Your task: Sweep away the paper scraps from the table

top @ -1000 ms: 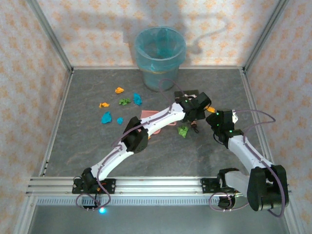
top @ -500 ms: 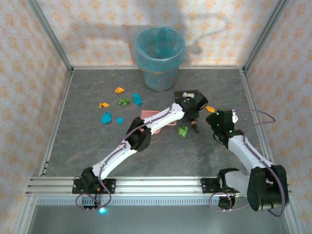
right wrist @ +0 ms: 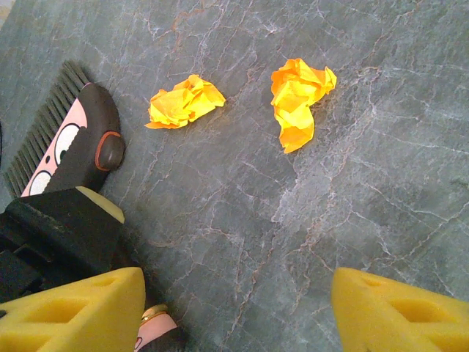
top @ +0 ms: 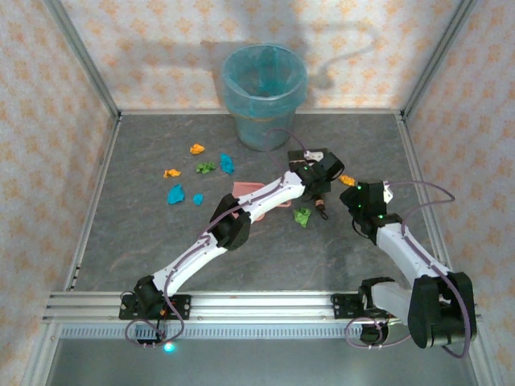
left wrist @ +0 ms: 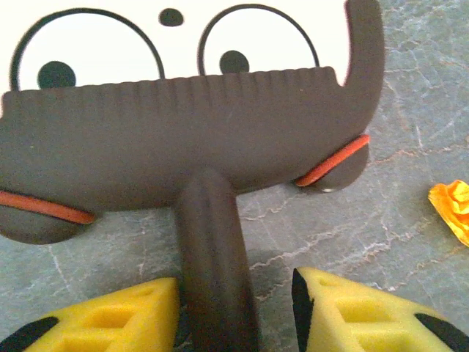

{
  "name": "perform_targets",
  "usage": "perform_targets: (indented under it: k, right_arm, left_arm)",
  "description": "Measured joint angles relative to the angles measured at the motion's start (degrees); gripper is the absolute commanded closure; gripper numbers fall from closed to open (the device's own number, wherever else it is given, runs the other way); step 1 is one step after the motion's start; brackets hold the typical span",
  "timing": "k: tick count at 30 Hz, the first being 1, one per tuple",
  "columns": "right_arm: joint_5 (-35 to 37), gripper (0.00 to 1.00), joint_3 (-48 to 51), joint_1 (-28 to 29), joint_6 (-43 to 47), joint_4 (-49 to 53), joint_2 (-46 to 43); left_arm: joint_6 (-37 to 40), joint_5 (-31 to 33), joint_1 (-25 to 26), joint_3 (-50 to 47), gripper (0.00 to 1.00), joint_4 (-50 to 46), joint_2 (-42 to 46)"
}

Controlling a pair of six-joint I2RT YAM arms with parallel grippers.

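Note:
A dark brush with cartoon eyes lies on the table. Its handle runs between the yellow fingers of my left gripper. That gripper is open: one finger lies against the handle and a gap shows at the other. My right gripper is open over bare table, just right of the brush. Two orange paper scraps lie beyond it. A green scrap sits by the brush. Several orange, green and cyan scraps lie at the left.
The pink dustpan lies partly under the left arm. The translucent blue-lined bin stands at the back centre. Aluminium rails edge the table, and patterned walls close in the sides.
The left wrist has turned and shifted slightly over the brush. The right arm and the scraps have not moved.

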State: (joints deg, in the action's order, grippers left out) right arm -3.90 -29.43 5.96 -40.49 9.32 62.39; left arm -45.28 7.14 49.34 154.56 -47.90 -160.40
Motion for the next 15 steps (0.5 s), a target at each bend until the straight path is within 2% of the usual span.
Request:
perform_targets:
  k: [5,7,15]
  right_arm:
    - [0.0,0.32,0.0,0.0,0.02,0.02,-0.44]
    - [0.0,0.32,0.11,0.0,0.0,-0.04,-0.85]
    - [-0.2,0.32,0.42,0.0,0.02,-0.42,-1.18]
  left_arm:
    - [-0.79,0.5,0.0,0.0,0.67,-0.26,-0.04]
    - [-1.46,0.7,0.0,0.0,0.72,-0.46,-0.04]
    - [-4.04,0.81,-0.11,-0.42,0.82,-0.59,0.24]
